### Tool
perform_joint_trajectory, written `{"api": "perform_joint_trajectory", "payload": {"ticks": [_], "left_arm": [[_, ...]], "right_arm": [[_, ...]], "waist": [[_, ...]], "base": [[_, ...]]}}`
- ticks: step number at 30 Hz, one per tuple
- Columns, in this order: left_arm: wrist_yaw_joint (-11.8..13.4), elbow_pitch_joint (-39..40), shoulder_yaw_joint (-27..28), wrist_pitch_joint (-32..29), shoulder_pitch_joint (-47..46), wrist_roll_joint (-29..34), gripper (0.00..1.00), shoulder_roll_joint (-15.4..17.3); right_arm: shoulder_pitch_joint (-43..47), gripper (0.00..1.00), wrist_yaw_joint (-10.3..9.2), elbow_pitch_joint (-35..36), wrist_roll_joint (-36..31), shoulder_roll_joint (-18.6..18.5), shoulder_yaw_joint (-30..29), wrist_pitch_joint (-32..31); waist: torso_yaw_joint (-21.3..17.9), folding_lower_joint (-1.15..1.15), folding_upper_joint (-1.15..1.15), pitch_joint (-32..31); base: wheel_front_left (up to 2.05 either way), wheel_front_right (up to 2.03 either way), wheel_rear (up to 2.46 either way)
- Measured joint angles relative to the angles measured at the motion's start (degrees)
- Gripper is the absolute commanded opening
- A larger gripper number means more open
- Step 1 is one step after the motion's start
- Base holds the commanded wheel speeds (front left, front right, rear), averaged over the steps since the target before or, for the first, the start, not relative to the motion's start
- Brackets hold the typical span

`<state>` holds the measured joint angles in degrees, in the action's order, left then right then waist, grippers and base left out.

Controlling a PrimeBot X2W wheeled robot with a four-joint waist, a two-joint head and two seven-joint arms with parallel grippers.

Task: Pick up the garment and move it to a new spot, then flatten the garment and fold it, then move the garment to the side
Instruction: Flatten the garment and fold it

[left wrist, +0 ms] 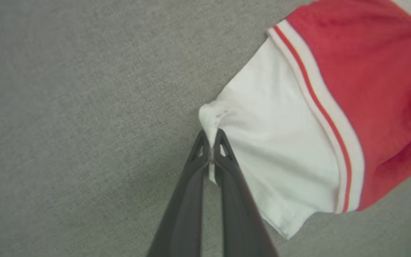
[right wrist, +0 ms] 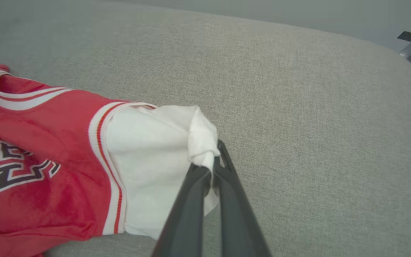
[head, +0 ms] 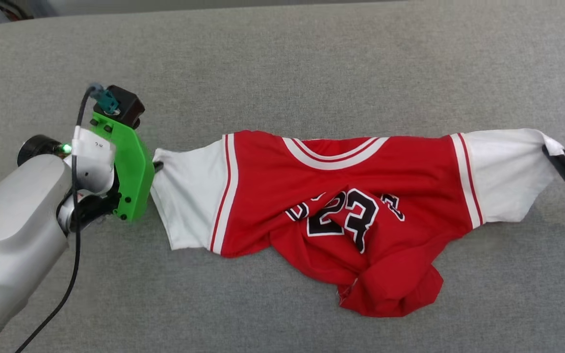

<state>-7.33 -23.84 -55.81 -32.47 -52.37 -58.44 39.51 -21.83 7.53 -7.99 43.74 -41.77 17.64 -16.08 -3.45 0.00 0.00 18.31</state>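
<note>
At left, nipped between the closed-together fingers of the left gripper (left wrist: 211,139): a bunched edge of white sleeve, plain in the left wrist view, masked in the head view by a green mount (head: 130,166). Lies stretched sleeve to sleeve across the grey cushion (head: 282,63): the garment (head: 341,196), lettering wrinkled, hem heaped nearside. At right, the other sleeve tip, pinched likewise by the right gripper (right wrist: 215,157), half cut off at the head view's edge.

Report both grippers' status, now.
Left gripper: closed, holding the garment by the edge of one white sleeve.
Right gripper: closed, holding the garment by the bunched end of the other white sleeve.
</note>
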Motion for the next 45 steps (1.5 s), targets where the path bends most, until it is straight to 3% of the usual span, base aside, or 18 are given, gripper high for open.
{"api": "perform_joint_trajectory", "payload": {"ticks": [5, 10, 14, 16, 22, 31, 37, 45], "left_arm": [[0.0, 2.9, 0.7, 11.1, -0.9, 2.1, 0.00, 2.7], [0.2, 6.6, 2.8, 18.5, -2.4, 4.3, 0.00, 4.5], [1.5, 11.2, 4.0, 20.8, -3.9, 6.7, 0.00, 5.5], [3.7, 16.2, 5.7, 22.4, -6.0, 7.7, 0.00, 5.8], [6.0, 20.7, 8.0, 23.4, -10.7, 10.4, 0.00, 5.7], [6.0, 17.2, 9.3, 23.1, -21.4, 12.6, 0.00, 0.4], [3.5, 9.0, 9.9, 23.4, -31.9, 14.6, 0.00, -3.5], [2.4, -2.8, 11.6, 28.3, -46.2, 18.3, 0.00, -8.1]], "right_arm": [[-0.1, 0.00, 0.00, 0.2, -0.2, -0.5, -2.0, 4.0], [-0.1, 0.00, 0.00, 2.3, -0.2, -1.6, -4.9, 5.9], [-0.5, 0.00, 0.00, 4.5, -0.7, -2.7, -7.6, 6.8], [-2.0, 0.00, 0.00, 6.8, -1.8, -3.5, -9.9, 7.1], [-6.6, 0.00, 0.00, 9.4, -2.9, -4.2, -11.4, 6.7], [-20.1, 0.00, 0.00, 8.0, -3.0, -4.4, -9.1, 4.5], [-35.6, 0.00, 0.00, 1.5, -5.2, -3.6, -2.7, 3.2], [-55.6, 0.00, 0.00, -9.4, -7.1, -1.5, 3.6, 5.7]], "waist": [[0.9, 0.00, 0.00, -3.3], [1.8, 0.00, 0.00, -6.4], [2.5, 0.00, 0.00, -8.8], [3.2, 0.00, 0.00, -10.6], [3.7, 0.00, 0.00, -11.3], [3.6, 0.00, 0.00, -7.8], [3.2, 0.00, 0.00, -2.9], [2.6, 0.01, 0.00, 4.2]], "base": [[0.00, 0.00, 0.00], [0.00, 0.00, 0.00], [0.00, 0.00, 0.00], [0.00, 0.00, 0.00], [0.00, 0.00, 0.00], [0.00, 0.00, 0.00], [0.00, 0.00, 0.00], [0.00, 0.00, 0.00]]}}
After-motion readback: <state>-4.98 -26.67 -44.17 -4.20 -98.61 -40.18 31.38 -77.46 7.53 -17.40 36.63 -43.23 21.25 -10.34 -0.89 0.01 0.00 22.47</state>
